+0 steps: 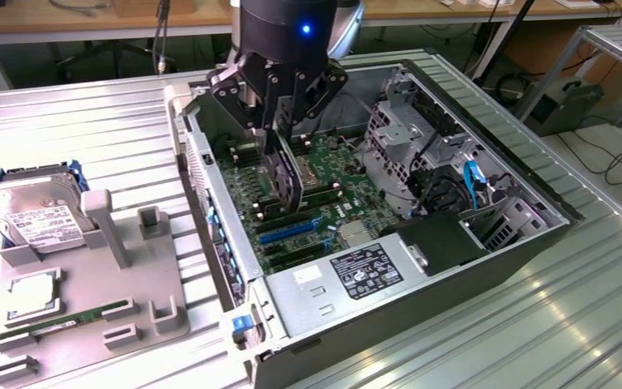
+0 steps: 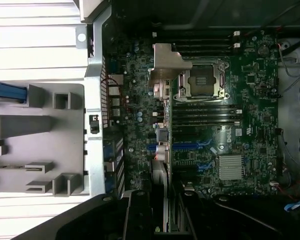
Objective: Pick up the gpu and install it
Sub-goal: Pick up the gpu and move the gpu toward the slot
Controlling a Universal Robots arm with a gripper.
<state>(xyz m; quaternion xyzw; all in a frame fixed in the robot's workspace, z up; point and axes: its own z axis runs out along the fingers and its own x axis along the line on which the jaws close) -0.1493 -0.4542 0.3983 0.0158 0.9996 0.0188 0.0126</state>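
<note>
My gripper (image 1: pixel 275 130) hangs over the open computer case (image 1: pixel 527 235), shut on the gpu (image 1: pixel 282 178). The gpu is a thin black card held on edge, pointing down toward the green motherboard (image 1: pixel 327 198). Its lower end is still well above the board, near the memory slots and a short way from the blue expansion slot (image 1: pixel 289 232). In the wrist view the gpu (image 2: pixel 163 150) is edge-on between my fingers (image 2: pixel 140 215), its silver bracket (image 2: pixel 167 62) at the far end beside the empty processor socket (image 2: pixel 205 80). The blue slot (image 2: pixel 190 146) lies beside the card's edge.
On the exterior view's left, a grey fixture (image 1: pixel 95 300) holds a silver hard drive (image 1: pixel 36 212), a processor chip (image 1: pixel 30 288) and a green memory stick (image 1: pixel 68 318). Inside the case are a power supply (image 1: pixel 365 267), a drive cage (image 1: pixel 408 138) and cables (image 1: pixel 471 178).
</note>
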